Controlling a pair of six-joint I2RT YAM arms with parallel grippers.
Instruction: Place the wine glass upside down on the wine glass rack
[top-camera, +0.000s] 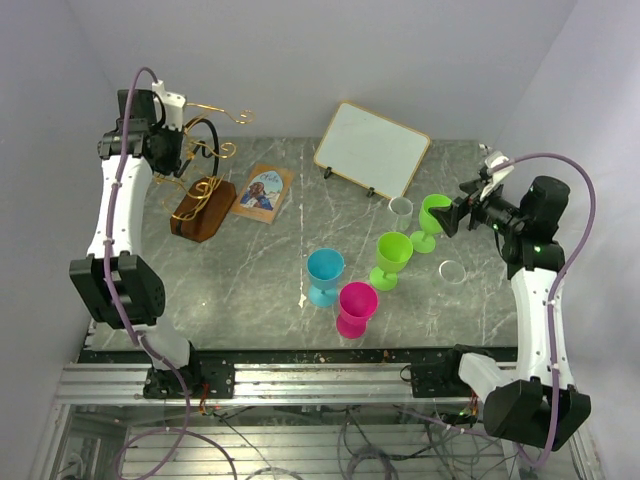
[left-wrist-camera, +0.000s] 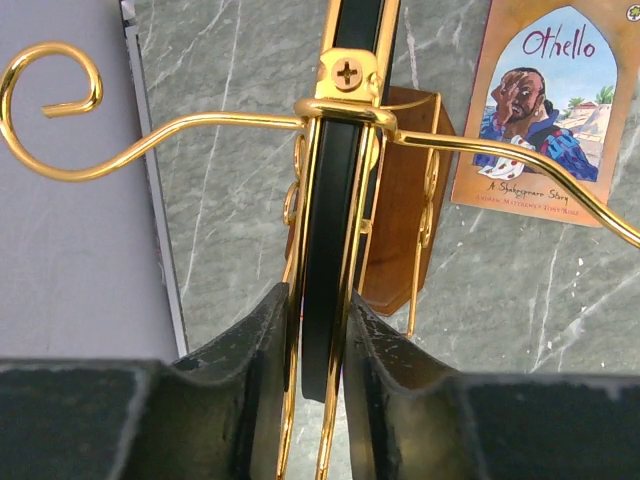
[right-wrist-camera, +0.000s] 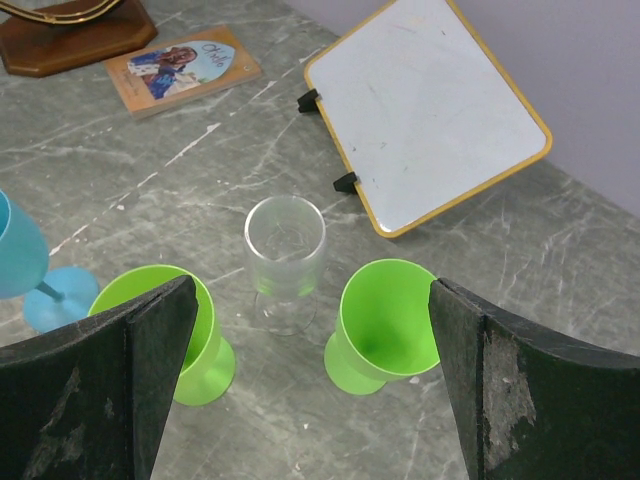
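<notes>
Nearest, we see the left gripper pinching the black-and-gold central loop of the gold wire wine glass rack; beyond the wide-spread right gripper, the clear wine glass stands upright, untouched, between two lime-green plastic goblets.

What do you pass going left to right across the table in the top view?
wine glass rack → Othello book → blue glass → pink glass → nearer green glass → farther green glass
</notes>
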